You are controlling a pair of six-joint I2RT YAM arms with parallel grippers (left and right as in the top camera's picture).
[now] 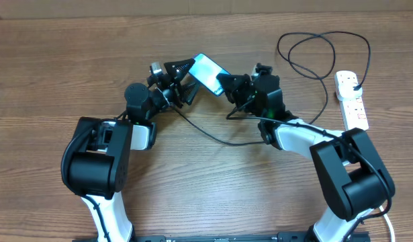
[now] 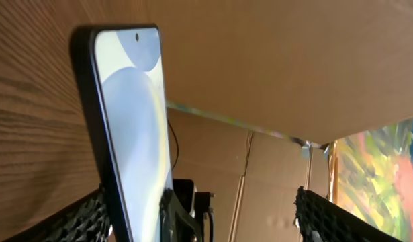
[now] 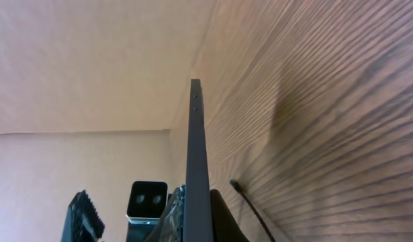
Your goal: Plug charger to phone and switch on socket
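Observation:
The phone (image 1: 207,72), its light blue screen lit, is held up off the table between both grippers. My right gripper (image 1: 227,85) is shut on its lower end; in the right wrist view the phone (image 3: 198,148) is edge-on between the fingers (image 3: 198,225). My left gripper (image 1: 182,76) is open, with the phone (image 2: 129,128) leaning beside one finger (image 2: 199,225). The charger cable (image 1: 206,132) lies on the table below the grippers and loops to its plug (image 1: 354,85) in the socket (image 1: 352,104). Its connector tip (image 3: 234,183) lies free on the table next to the phone.
The charger's loops (image 1: 313,50) spread over the table at the back right, near the power strip. The power strip's red switch marks (image 1: 357,101) face up. The cable also passes under the right arm (image 1: 293,131).

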